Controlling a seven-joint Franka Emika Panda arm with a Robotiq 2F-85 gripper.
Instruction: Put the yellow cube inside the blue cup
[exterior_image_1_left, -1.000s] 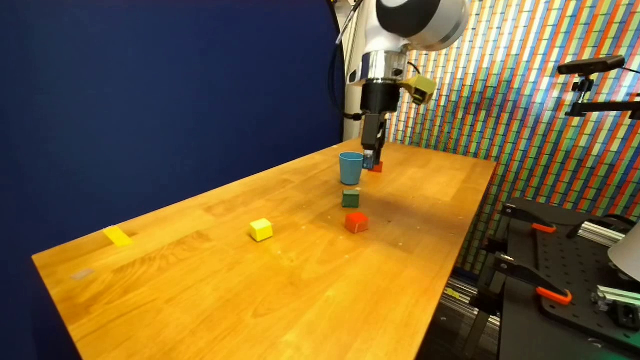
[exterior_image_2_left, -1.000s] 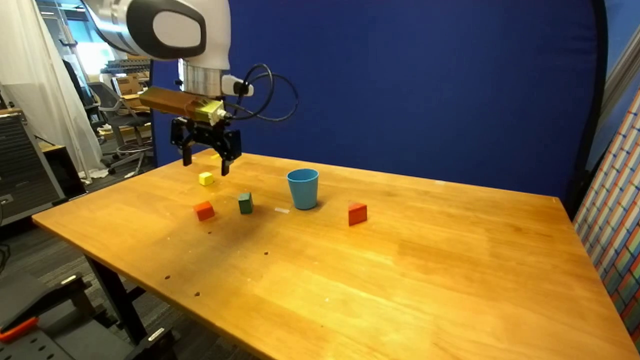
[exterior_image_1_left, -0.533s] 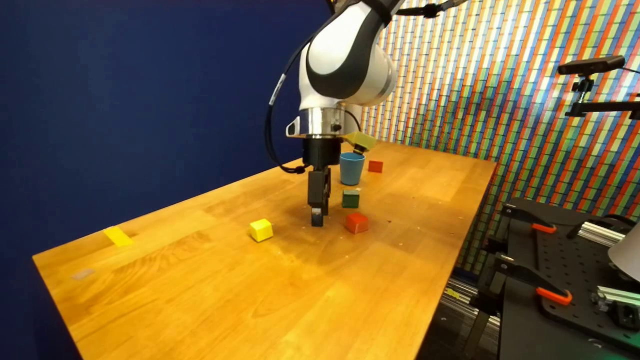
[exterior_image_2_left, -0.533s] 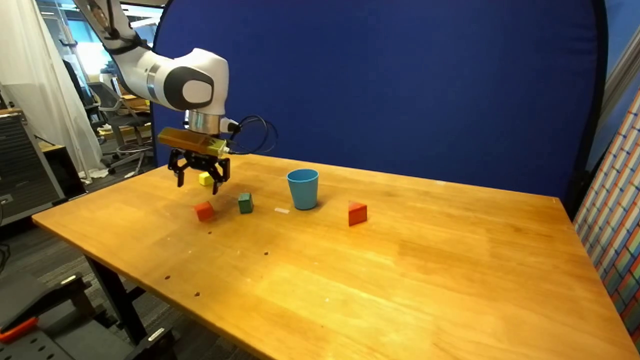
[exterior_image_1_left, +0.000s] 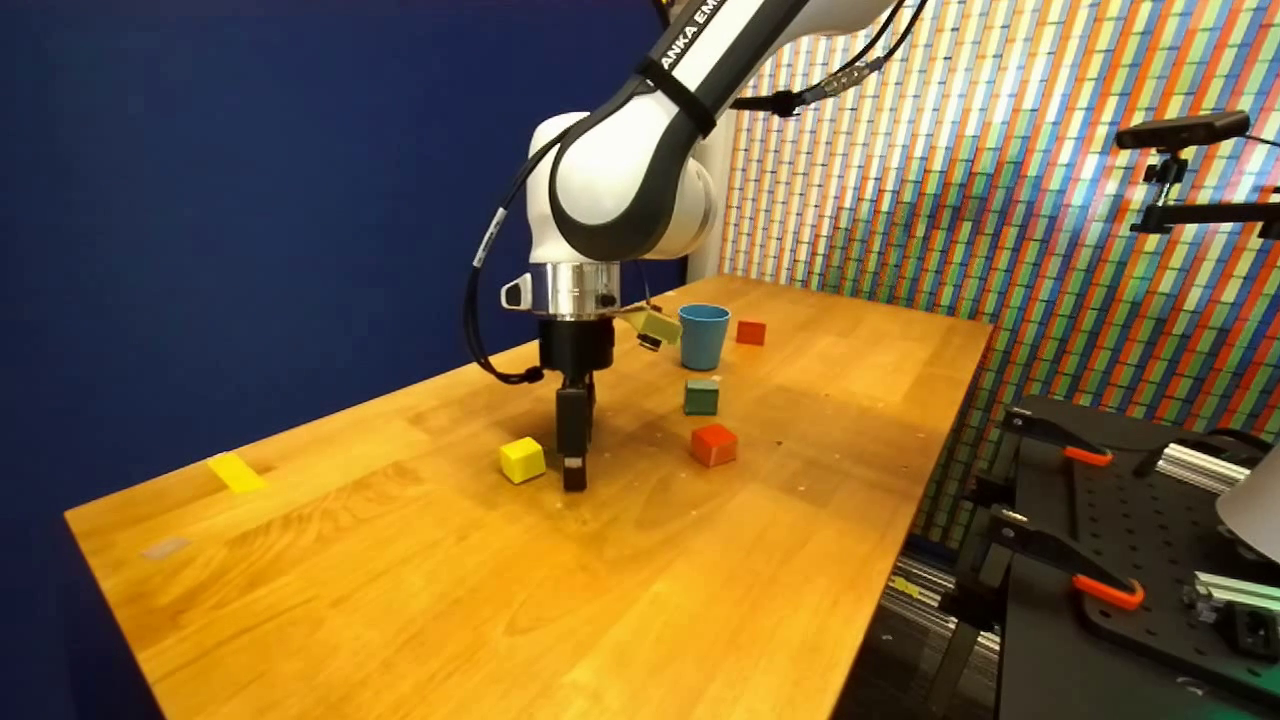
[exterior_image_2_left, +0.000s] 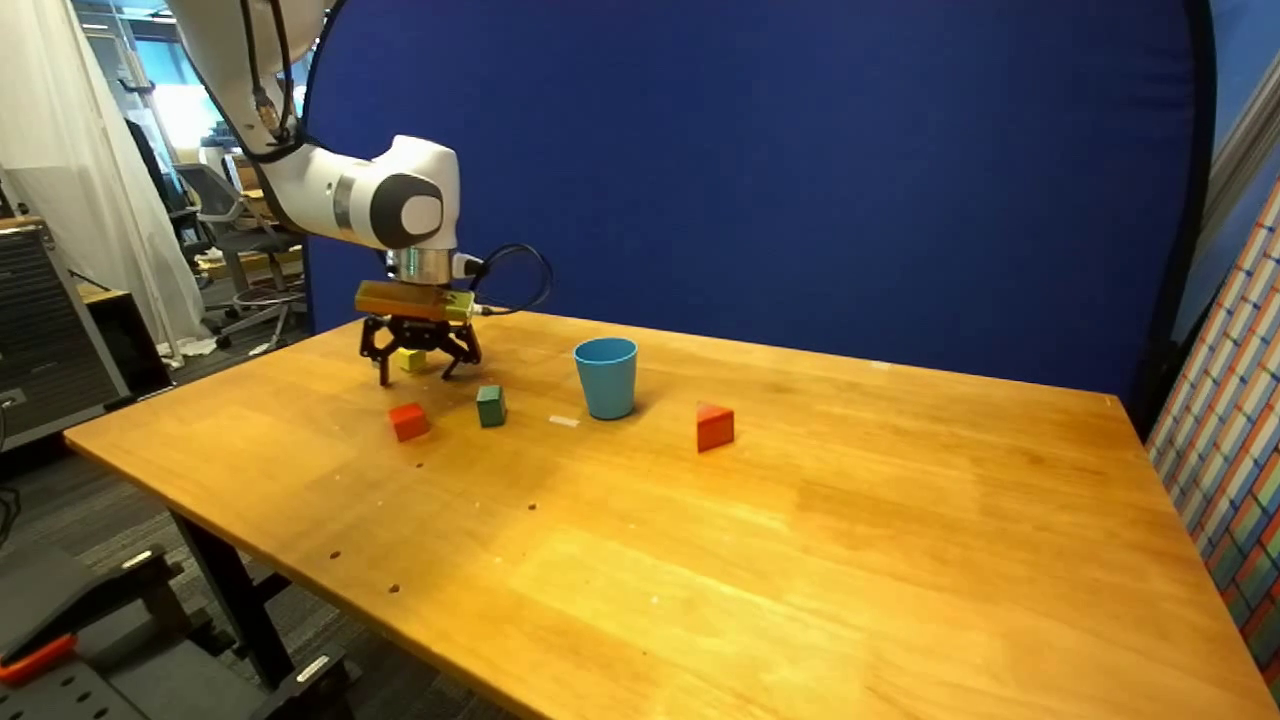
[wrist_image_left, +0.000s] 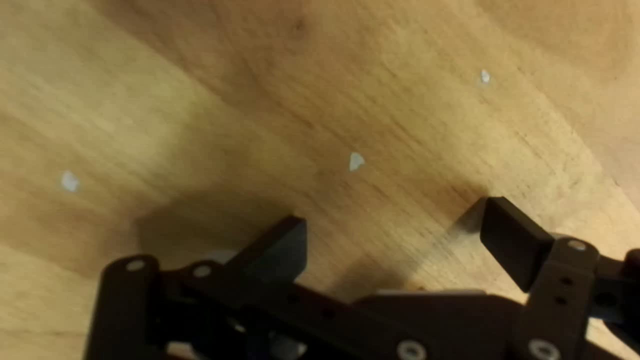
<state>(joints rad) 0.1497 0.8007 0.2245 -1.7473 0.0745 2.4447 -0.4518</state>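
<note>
The cup (exterior_image_2_left: 606, 380) stands upright on the desk (exterior_image_2_left: 800, 560), with its mouth turned up. In both exterior views the rim and part of the inner wall are visible, but the bottom is hidden, so I cannot tell if something lies in it. In an exterior view, the yellow cube (exterior_image_1_left: 522, 461) rests on the desk, outside the cup and well apart from it, just to the left of the fingers (exterior_image_1_left: 574, 474), with a narrow strip of the desk seen between. In an exterior view, the end effector (exterior_image_2_left: 415, 377) is in front of the yellow cube and partly covers it; the yellow appears between the two fingers, on the far side. These fingers are spread wide apart and hold nothing; in the wrist view, the surface of the desk, with small pale spots (wrist_image_left: 356, 161), shows between and beyond them. The tips are close to the desk, but I cannot tell whether they touch it. In an exterior view, the arm (exterior_image_1_left: 635, 140) slopes down from the upper right to the left, and the wrist (exterior_image_1_left: 577, 290) points straight downward. To its right are the red cube (exterior_image_1_left: 714, 446) and, a little farther, the green block (exterior_image_1_left: 700, 397); the cup is farther than both, and the red block (exterior_image_1_left: 751, 333) is just to the right of the cup.
</note>
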